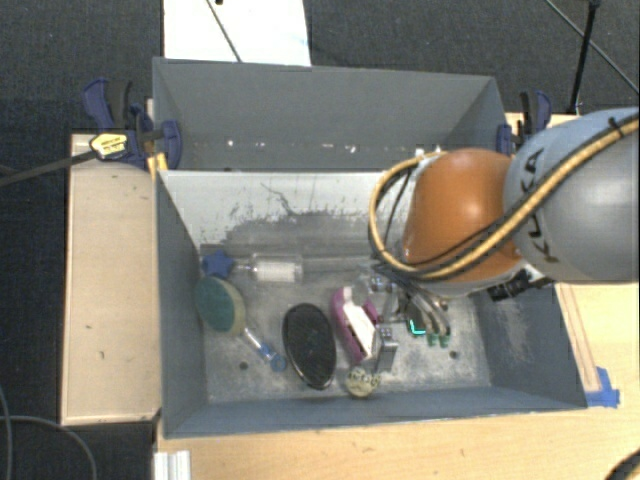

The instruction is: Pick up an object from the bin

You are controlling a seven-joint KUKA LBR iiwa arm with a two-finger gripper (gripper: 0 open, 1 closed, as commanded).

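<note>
Inside, bin (300, 118) holds black oval (309, 345); end effector (385, 346) beside pink block (350, 330).

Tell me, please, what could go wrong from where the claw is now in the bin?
1. The claw sits among close neighbours: the pink and white object, the black oval object and the small round yellowish piece. It may catch two things, or push one away.
2. These things lie near the bin's front wall, so the claw might strike it.

pincer (383, 353) low in bin (520, 343) | beside pink-white block (352, 326) | black oval (309, 345) nearby
</note>
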